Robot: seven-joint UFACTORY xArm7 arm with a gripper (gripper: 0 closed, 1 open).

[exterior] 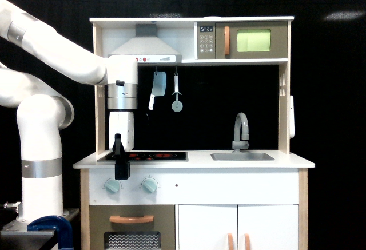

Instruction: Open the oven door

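A: Where's the oven door (251,40)?
B: Top right of the toy kitchen, up on the upper shelf (189,61). Shut flush, lime window facing out, orange handle (226,40) upright along its left edge, keypad (206,41) just left of that.

A: And the tool (121,161)?
B: Low on the exterior view's left, pointing straight down at the front edge of the desk (240,161), by the stove top (157,156). Black fingers (121,167) overlapping the desk's front lip, just above the left knob (112,186). Seen side-on as one dark block, so cannot tell whether wide or narrow. Holding nothing visible.

A: Near the door at all?
B: No, well apart. Down and to the left of it, with the hood (144,47) and shelf between.

A: Anything else around?
B: Toy cleaver (156,87) and a small utensil (176,95) hanging under the hood. Tap (242,130) and sink (242,156) on the right half of the desk. Second knob (149,185) beside the first. Below, a larger grey door (132,227) with a horizontal handle, and white cabinet doors (237,227), all shut. Blue clamp (51,227) at the arm's base.
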